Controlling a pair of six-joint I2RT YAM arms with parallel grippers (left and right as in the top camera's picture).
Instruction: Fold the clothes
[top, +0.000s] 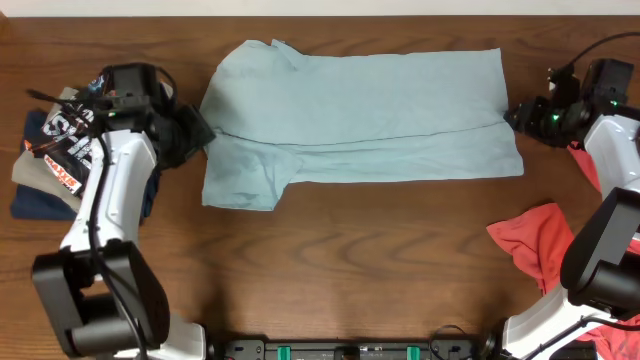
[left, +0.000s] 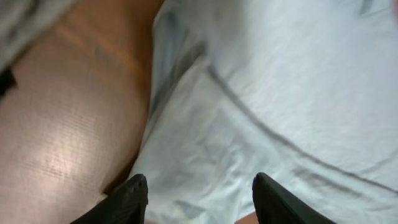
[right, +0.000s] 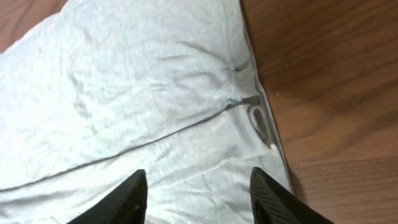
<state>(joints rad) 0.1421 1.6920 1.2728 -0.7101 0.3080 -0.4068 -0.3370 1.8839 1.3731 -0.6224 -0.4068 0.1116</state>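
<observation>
Printed dark garment (top: 63, 138), left edge of tabletop (top: 350, 265): white and red lettering, too small to read. No other text legible.

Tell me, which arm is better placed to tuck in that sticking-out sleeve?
Probably left: the left gripper sits open beside the sleeve of the T-shirt; the right gripper is at the far hem.

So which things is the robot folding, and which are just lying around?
For the job:
- pale blue T-shirt, laid out in the middle
- coral-red garment, crumpled at the right

Just lying about:
- stack of dark printed clothes at the left, apparently folded
- wooden table
</observation>
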